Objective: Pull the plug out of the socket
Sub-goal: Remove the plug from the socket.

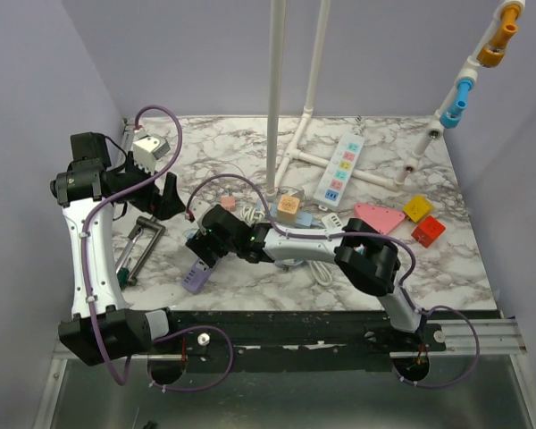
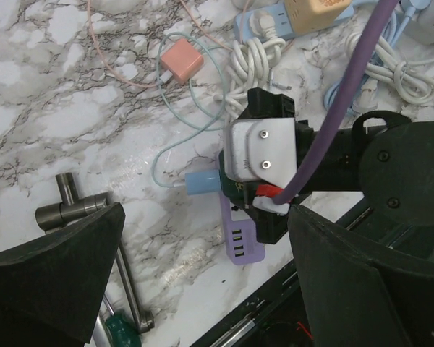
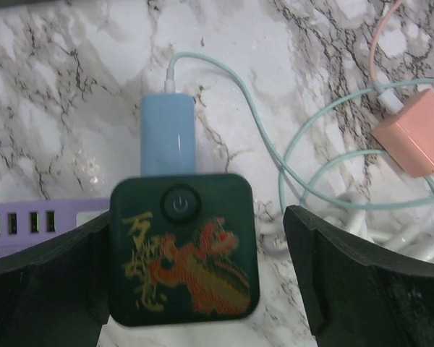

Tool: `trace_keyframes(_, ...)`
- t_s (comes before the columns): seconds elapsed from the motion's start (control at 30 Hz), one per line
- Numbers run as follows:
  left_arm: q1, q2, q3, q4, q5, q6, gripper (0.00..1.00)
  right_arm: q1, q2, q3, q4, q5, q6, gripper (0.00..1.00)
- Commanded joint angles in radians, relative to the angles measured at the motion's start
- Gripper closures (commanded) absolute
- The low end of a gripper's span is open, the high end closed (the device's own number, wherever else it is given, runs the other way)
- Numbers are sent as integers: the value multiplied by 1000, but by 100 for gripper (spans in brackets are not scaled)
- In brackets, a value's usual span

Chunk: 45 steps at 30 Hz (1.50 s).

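Top external view: at the left of the table (image 1: 447, 268), the left gripper (image 1: 167, 197) is seen raised, and in its own wrist view the jaws are spread with nothing between them. Just in front of it a metal tool (image 1: 139, 247) lies flat. Further right, the right gripper (image 1: 199, 255) is lowered over the socket block (image 3: 182, 249), a dark cube that lies near the front edge of the table, left of centre. A purple USB strip (image 3: 29, 224) juts from the cube's left side. In the right wrist view the jaws are released and set wider than the cube: it sits against or just beside the left finger, contact not being clear, and a gap is left to the right finger. The blue plug (image 3: 168, 134) is seated in the far face of the cube, ahead of the jaws rather than between them. Its long axis runs straight away from the wrist, and a mint cable (image 3: 275, 94) leaves its far end. A pink charger (image 3: 414, 134) lies apart to the right. The right arm is judged much the nearer, and the plug would have to be drawn along that axis, away from the cube.
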Motion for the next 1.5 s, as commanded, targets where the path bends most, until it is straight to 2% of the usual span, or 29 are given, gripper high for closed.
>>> trace_keyframes(0.0,6,67,62,-91,27,90,2,27,93,117,-74,54,75,8)
trace_keyframes(0.2,25,138,156,-176,47,130,2,35,139,192,-104,69,165,17)
trace_keyframes(0.4,25,120,111,-179,65,135,1,42,178,256,-124,86,150,24)
trace_keyframes(0.57,25,113,51,-168,40,179,2,49,190,313,-166,120,182,40)
trace_keyframes(0.77,29,174,107,-247,91,204,2,67,175,337,-203,151,207,64)
trace_keyframes(0.9,33,156,105,-257,97,218,1,79,150,325,-196,178,209,93)
trace_keyframes(0.93,36,153,103,-265,95,231,1,80,145,319,-191,184,209,95)
trace_keyframes(1.23,93,103,-42,-280,70,347,2,79,44,235,-111,246,223,99)
trace_keyframes(1.47,142,102,-71,-296,69,394,2,80,-18,226,-120,252,212,99)
